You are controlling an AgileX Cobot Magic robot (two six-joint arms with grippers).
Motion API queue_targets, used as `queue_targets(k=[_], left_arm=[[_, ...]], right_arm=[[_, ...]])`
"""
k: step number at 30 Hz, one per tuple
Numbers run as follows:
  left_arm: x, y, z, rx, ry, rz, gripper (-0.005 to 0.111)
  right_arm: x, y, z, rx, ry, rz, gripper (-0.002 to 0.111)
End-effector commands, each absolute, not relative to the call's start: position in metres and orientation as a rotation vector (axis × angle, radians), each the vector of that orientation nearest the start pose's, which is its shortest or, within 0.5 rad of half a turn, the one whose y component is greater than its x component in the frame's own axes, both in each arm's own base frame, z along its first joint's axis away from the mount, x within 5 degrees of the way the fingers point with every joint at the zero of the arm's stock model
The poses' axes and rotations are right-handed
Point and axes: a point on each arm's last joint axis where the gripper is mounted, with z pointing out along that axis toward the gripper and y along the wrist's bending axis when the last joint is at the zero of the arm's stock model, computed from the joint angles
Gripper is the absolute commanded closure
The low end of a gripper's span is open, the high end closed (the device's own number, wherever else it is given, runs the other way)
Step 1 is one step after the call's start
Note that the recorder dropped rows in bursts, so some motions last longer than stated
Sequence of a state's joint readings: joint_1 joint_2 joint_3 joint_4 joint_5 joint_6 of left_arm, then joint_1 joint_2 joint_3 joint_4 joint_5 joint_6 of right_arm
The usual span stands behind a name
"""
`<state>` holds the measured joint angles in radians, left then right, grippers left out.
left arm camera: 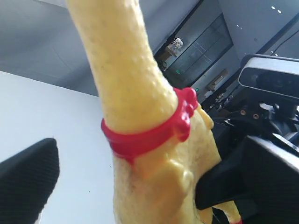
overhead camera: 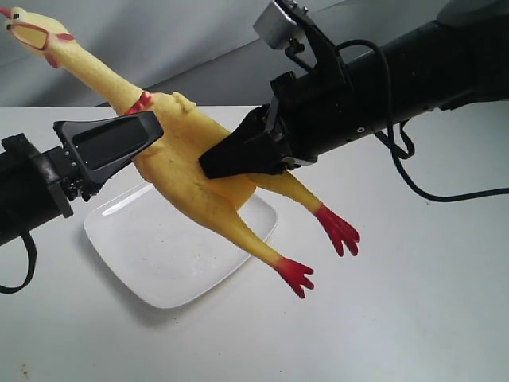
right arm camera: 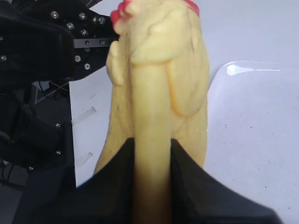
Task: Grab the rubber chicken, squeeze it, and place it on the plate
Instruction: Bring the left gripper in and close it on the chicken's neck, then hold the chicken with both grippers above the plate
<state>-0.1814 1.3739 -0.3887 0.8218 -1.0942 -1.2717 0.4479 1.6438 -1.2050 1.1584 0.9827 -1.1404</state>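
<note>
The yellow rubber chicken [overhead camera: 187, 151] hangs slanted in the air above the white plate [overhead camera: 159, 263], with its head up at the far left and its red feet low on the right. My right gripper [overhead camera: 219, 163] is shut on it at the lower body; in the right wrist view one leg [right arm camera: 152, 140] runs between the black jaws of that gripper [right arm camera: 152, 154]. My left gripper [overhead camera: 159, 131] stands open around the chest just below the red collar [left arm camera: 140, 137]. Both left fingers show, one on each side of the body [left arm camera: 149, 186].
The plate lies on a white table [overhead camera: 413, 318], with its rim [right arm camera: 252, 67] showing beside the chicken in the right wrist view. A black cable [overhead camera: 413, 179] loops under the right arm. That arm's wrist camera [left arm camera: 271, 79] sits close behind the chicken.
</note>
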Motion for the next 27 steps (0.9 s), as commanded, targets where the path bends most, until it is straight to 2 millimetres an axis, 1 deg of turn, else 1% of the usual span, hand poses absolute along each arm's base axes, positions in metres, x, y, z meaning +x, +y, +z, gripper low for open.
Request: queue_targets(k=[1,8,11,17,19,20,22,25,26,27], left_arm=[[0.2124,-0.0992,0.231,0.081,1.677,-1.331,0.003],[0.213,-0.0986,0.2347,0.056,1.642,-1.36,0.003],[0.2112,-0.1002,0.2335,0.072,1.663,-1.379,0.003],[0.2078,-0.1029,0.2299,0.113,1.712,-1.395,0.003],[0.2079,-0.1029,0.23,0.113,1.712,-1.395,0.005],[0.208,-0.1028,0.2301,0.111,1.711,-1.395,0.009],[0.2079,-0.1029,0.23,0.114,1.712,-1.395,0.026],[0.2069,-0.1035,0.2301,0.129,1.711,-1.401,0.074],[0.2069,-0.1035,0.2301,0.139,1.708,-1.393,0.093],[0.2069,-0.1036,0.2303,0.149,1.703,-1.385,0.106]], right_arm=[[0.2735,0.2116,0.2989,-1.112,2.018,1.194,0.108],[0.2697,0.2143,0.3003,-1.126,2.009,1.237,0.108],[0.27,0.2157,0.3033,-1.093,1.991,1.274,0.108],[0.27,0.2166,0.3054,-1.087,1.963,1.291,0.108],[0.2692,0.2167,0.3055,-1.094,1.962,1.3,0.108],[0.2686,0.2167,0.3056,-1.099,1.961,1.306,0.108],[0.2681,0.2167,0.3056,-1.103,1.961,1.311,0.108],[0.2677,0.2168,0.3057,-1.107,1.96,1.314,0.108],[0.2674,0.2168,0.3058,-1.11,1.959,1.318,0.108],[0.2669,0.2167,0.3057,-1.115,1.959,1.321,0.108]])
